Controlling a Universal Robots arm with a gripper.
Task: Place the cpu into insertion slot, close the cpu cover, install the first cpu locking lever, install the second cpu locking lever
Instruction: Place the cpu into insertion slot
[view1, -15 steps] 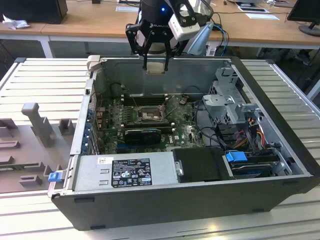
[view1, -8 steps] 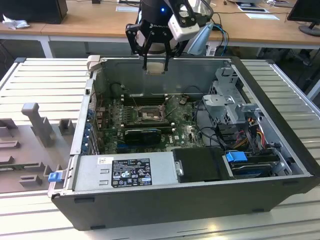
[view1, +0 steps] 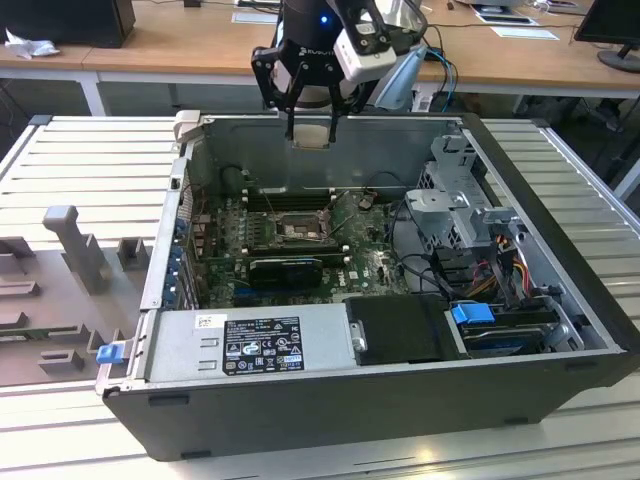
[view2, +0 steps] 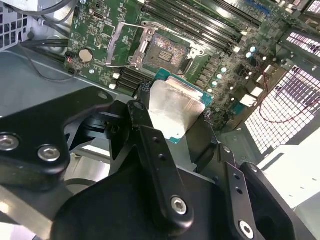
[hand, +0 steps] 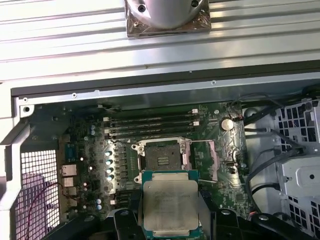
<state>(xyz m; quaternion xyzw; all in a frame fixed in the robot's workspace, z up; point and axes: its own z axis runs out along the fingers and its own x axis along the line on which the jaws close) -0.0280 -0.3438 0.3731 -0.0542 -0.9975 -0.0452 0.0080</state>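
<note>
- Farthest toward the exterior view's left, near that edge of the ribbed metal table (view1: 90, 150), a grey holder (view1: 72, 245) with upright posts lies on the top, apart from the computer case (view1: 300, 420).
- The case lies open across the middle of the table and reaches nearly to the near edge. A blue clip (view1: 108, 352) sits at its near corner on the exterior view's left.
- Along the case's near wall lies a grey power supply (view1: 250, 345) with a label on top.
- A green circuit board (view1: 215, 250) covers the floor of the case. Four long black memory slots (hand: 150, 125) run side by side on it, just beside the insertion slot (view1: 297, 228).
- The insertion slot sits near the middle of the board. It is black-framed, uncovered, and has nothing in it.
- The cpu cover (view2: 114, 44), a thin metal frame with a square window, stands swung up beside the slot and not over it.
- The hand (view1: 312, 126) hangs above the case's far rim, over the far side of the table. Its black fingers (view2: 150, 140) are pressed against two opposite edges of the cpu (hand: 170, 205), pinching it.
- The cpu is held in the air, well above the board and apart from the slot. Its pale silver face, with a green rim around it, is turned toward both wrist cameras.
- Toward the exterior view's right, a metal drive cage (view1: 470, 205) fills that end of the case.
- Coloured cables (view1: 510, 262) run down beside the cage, with a blue tab (view1: 473, 313) just below them.
</note>
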